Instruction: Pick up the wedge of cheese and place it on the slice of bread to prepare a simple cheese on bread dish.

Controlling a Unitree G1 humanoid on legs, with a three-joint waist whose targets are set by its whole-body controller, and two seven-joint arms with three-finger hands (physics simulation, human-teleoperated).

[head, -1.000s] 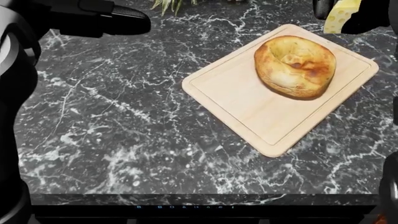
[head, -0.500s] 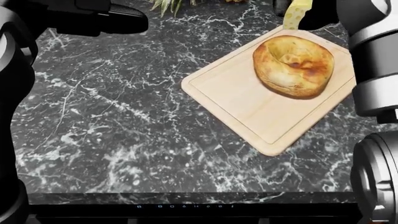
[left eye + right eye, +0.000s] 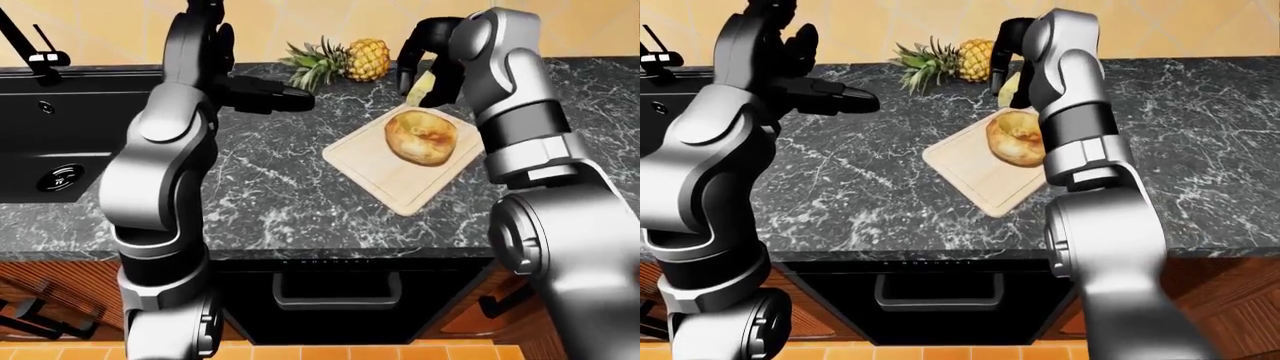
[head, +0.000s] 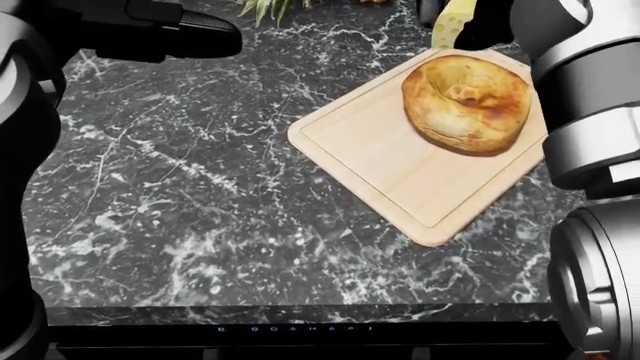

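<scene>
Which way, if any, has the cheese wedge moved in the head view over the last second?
Yes. The cheese wedge has shifted left, from behind the cutting board's upper-right edge to just above the bread's top-left edge.

— Is any writing showing anywhere?
— Only tiny pale marks are showing on the dark appliance panel [image 4: 300, 328] under the counter [image 4: 200, 225], too blurred for reading.
</scene>
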